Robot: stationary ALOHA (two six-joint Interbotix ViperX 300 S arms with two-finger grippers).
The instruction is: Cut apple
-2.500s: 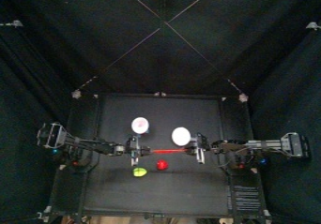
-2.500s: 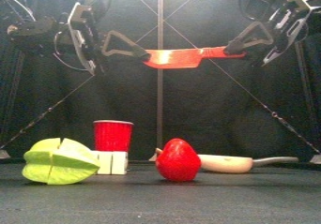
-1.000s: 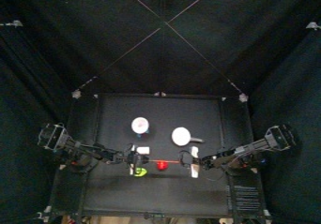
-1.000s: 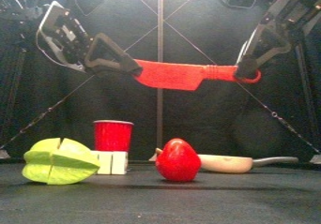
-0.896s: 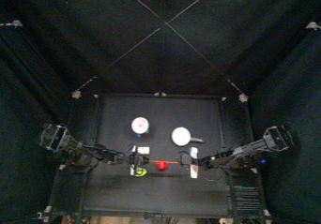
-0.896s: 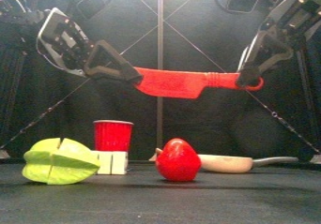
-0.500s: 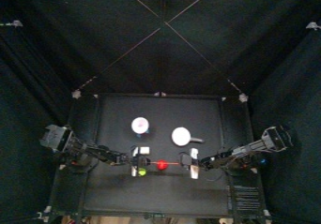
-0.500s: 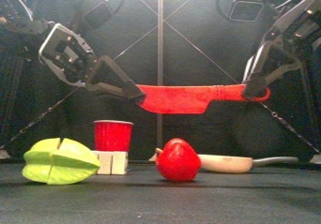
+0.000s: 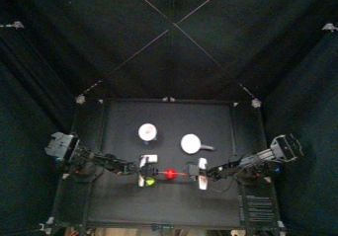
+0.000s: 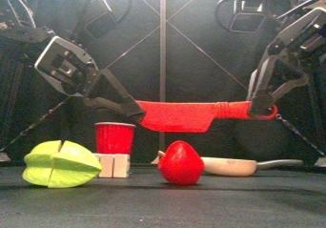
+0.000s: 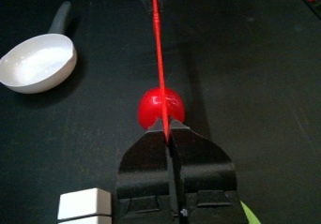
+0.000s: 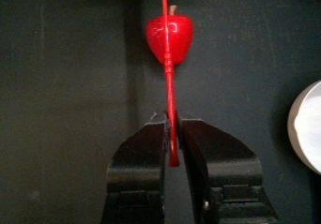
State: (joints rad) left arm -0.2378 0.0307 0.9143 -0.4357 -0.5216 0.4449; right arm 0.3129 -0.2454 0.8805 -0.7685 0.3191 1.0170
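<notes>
The small red apple (image 10: 181, 163) stands on the black table, seen from above at apple (image 9: 169, 173). A red toy knife (image 10: 186, 114) hangs level just over it with a small gap. My left gripper (image 10: 132, 108) is shut on the blade's tip and my right gripper (image 10: 261, 106) is shut on the handle. The left wrist view looks along the knife (image 11: 157, 50) to the apple (image 11: 160, 106) beneath, past the left gripper (image 11: 172, 134). In the right wrist view, the right gripper (image 12: 172, 123) holds the knife edge-on, with the apple (image 12: 168, 36) under it.
A yellow-green fruit (image 10: 61, 164) lies at the front left. Beside it stand a red cup (image 10: 114, 136) and white blocks (image 10: 114, 165). A white pan (image 10: 237, 165) rests right of the apple.
Both grippers have come down together, lowering the knife from high above the table to just over the apple. The apple has not moved.
</notes>
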